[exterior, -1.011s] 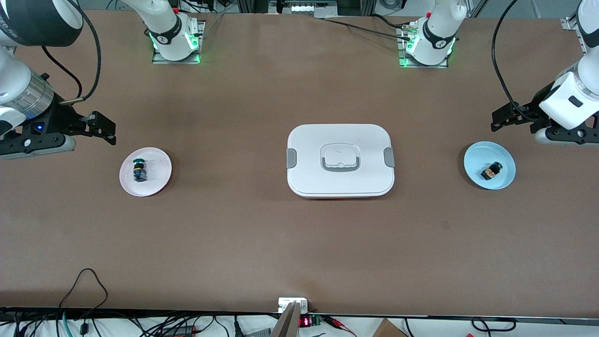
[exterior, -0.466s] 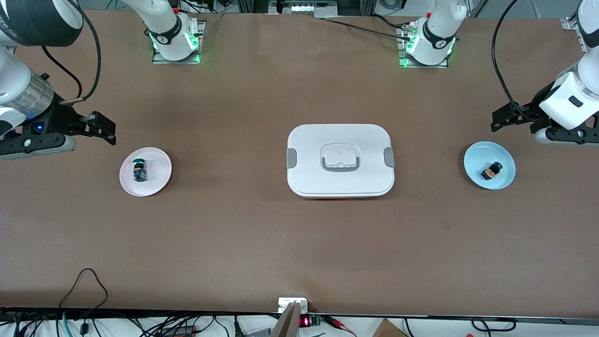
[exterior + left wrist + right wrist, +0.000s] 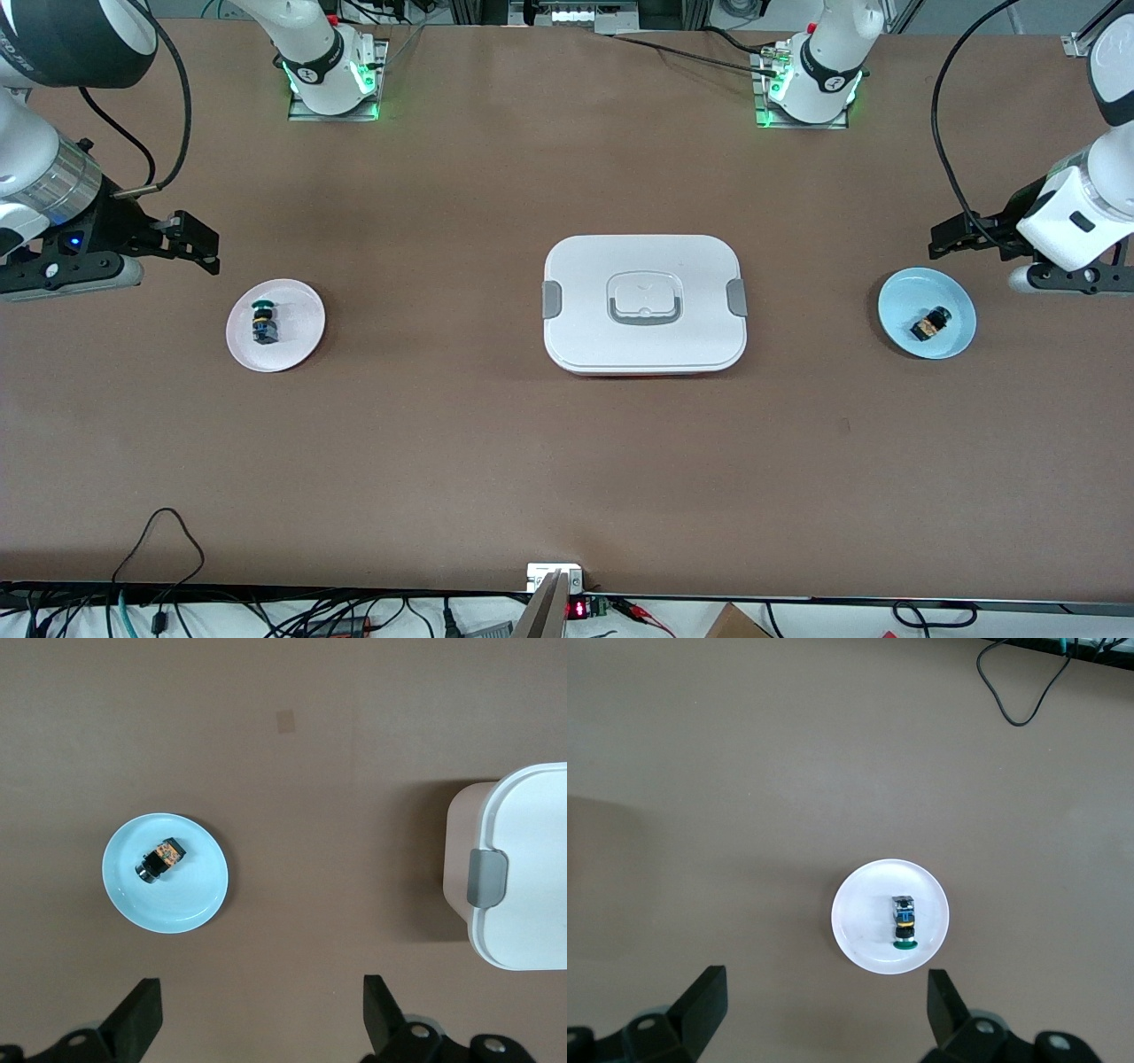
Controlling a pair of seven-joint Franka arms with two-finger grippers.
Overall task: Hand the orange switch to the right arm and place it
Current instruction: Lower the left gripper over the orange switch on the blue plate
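You see the tiny black-and-orange switch (image 3: 928,323) lying on its side on a round light-blue plate (image 3: 952,299) at the left arm's end of the brown counter (image 3: 567,461). At the right arm's end, a green-capped switch (image 3: 263,322) sits on a round white plate (image 3: 297,301). Between the plates sits a white box with a grey handle (image 3: 645,304). The left end effector (image 3: 261,1014) hangs up in the air beside the blue plate, fingers spread wide, holding nothing. The right end effector (image 3: 824,1010) hangs beside the white plate, fingers spread wide too.
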